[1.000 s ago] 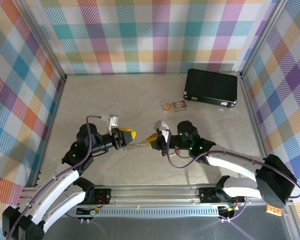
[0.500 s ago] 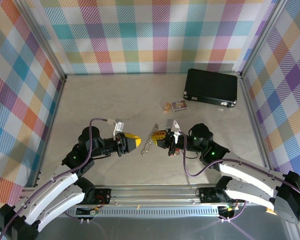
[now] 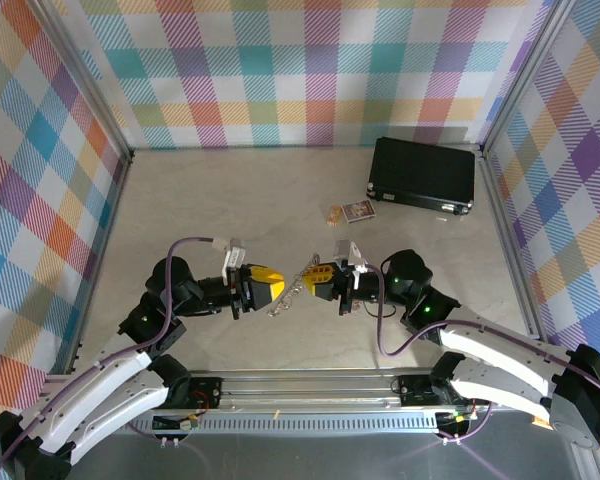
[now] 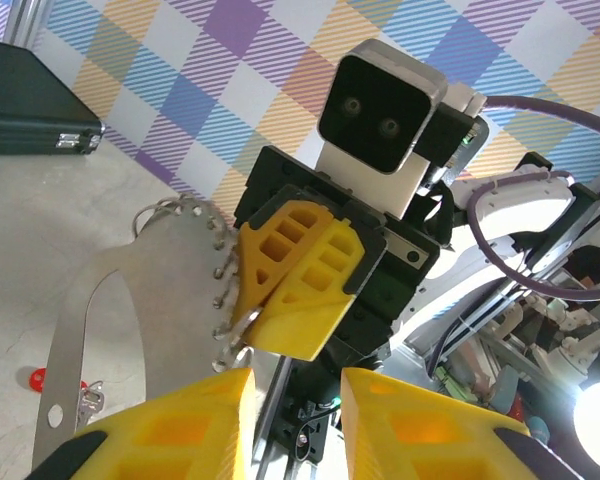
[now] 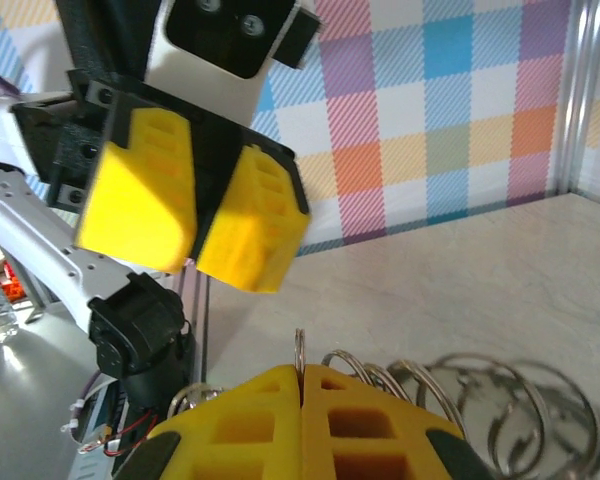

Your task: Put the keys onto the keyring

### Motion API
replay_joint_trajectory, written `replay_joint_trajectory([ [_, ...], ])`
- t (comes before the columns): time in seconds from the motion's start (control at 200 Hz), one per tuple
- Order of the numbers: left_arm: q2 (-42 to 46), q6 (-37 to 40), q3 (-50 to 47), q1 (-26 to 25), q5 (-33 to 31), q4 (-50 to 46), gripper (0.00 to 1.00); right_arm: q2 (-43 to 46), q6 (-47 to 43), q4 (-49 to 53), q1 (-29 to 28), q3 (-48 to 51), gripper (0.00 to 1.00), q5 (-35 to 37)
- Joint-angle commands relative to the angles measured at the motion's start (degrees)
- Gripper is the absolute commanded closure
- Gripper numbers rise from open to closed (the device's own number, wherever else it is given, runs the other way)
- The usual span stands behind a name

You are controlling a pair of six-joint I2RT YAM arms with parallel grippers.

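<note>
Beige tabletop — right gripper clamped on the keyring, left gripper parted — black case shut.

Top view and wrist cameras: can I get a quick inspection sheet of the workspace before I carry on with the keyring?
Surface: pale table, no spills seen.
Job's things: keyring held between the two arms; key, red head, low beside it, whether attached cannot be told.
Clutter: black case at the far right corner; printed card just to the left of it.
Grippers: right gripper shut on the keyring's edge; left gripper open, empty, facing it.
Cables: purple cables loop at each wrist, apart from the keyring.
Surroundings: checked walls on three sides.
</note>
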State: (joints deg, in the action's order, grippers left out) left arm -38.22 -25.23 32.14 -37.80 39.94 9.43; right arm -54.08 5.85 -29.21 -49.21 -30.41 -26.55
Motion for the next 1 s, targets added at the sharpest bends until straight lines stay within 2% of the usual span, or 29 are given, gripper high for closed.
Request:
replay_joint_trajectory([
  [0.0,-0.6,2.26,3.13,-0.75,1.89,2.68,0.71,1.89,1.44,-4.61,-0.37,-0.06,1.0,-3.92],
  [0.585,-3.41,7.77,6.06,-4.62,2.71,2.5,0.67,2.68,4.63,-6.47,-0.38,-0.53,1.0,-5.94],
  [0.995,-5.81,10.81,7.23,-5.16,1.76,1.03,0.67,3.26,4.35,-6.47,-0.4,-0.63,1.0,-6.43],
])
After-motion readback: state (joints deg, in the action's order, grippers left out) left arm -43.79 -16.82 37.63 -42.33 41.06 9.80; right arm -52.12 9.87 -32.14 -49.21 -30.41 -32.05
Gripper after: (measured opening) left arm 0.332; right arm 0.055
